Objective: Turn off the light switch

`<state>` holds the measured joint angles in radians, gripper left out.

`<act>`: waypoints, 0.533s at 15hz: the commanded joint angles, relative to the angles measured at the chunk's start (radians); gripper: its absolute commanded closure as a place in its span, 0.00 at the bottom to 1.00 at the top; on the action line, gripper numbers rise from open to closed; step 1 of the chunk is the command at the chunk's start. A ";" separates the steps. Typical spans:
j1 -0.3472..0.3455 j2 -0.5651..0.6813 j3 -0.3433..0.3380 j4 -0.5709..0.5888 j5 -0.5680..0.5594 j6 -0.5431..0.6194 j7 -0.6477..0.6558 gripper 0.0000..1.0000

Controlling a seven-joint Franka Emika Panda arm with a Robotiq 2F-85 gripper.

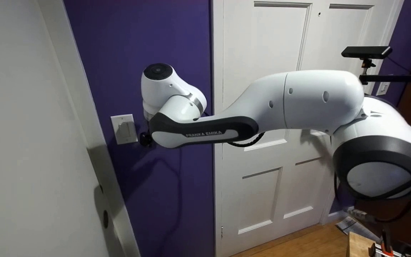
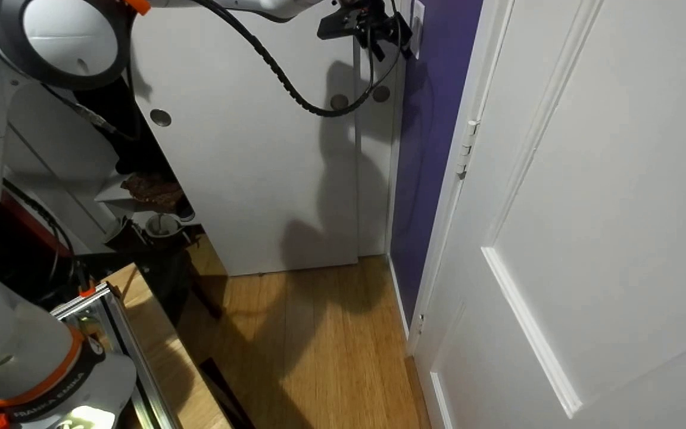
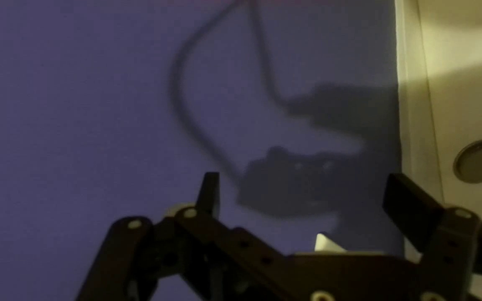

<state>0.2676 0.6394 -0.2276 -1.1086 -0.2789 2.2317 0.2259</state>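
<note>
The light switch (image 1: 124, 129) is a white plate with a raised rocker on the purple wall, left of the arm's end in an exterior view. It shows edge-on in an exterior view (image 2: 418, 27), close beside my gripper (image 2: 392, 50). In the wrist view my gripper (image 3: 301, 184) is open, its two black fingers wide apart with nothing between them but purple wall and shadow. A pale corner (image 3: 326, 243), apparently part of the switch, shows just above the gripper body, which hides the rest. In an exterior view, only a black piece (image 1: 146, 139) of the gripper shows, right of the switch.
A white panelled door (image 1: 269, 35) stands right of the purple wall. A pale sliding door (image 1: 27, 107) with round recessed pulls borders the wall on the other side. A black cable (image 2: 283, 83) hangs in a loop below the arm. Another white wall plate (image 1: 383, 88) is farther right.
</note>
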 commanded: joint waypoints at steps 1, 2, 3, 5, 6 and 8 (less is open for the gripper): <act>-0.006 -0.200 0.063 -0.241 0.045 -0.073 -0.141 0.00; -0.008 -0.239 0.075 -0.283 0.061 -0.101 -0.171 0.00; -0.008 -0.283 0.084 -0.326 0.078 -0.143 -0.193 0.00; -0.025 -0.371 0.115 -0.413 0.151 -0.170 -0.268 0.00; -0.075 -0.418 0.181 -0.452 0.159 -0.209 -0.279 0.00; -0.106 -0.503 0.212 -0.541 0.218 -0.249 -0.297 0.00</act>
<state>0.2296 0.3010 -0.0899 -1.4585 -0.1383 2.0232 -0.0217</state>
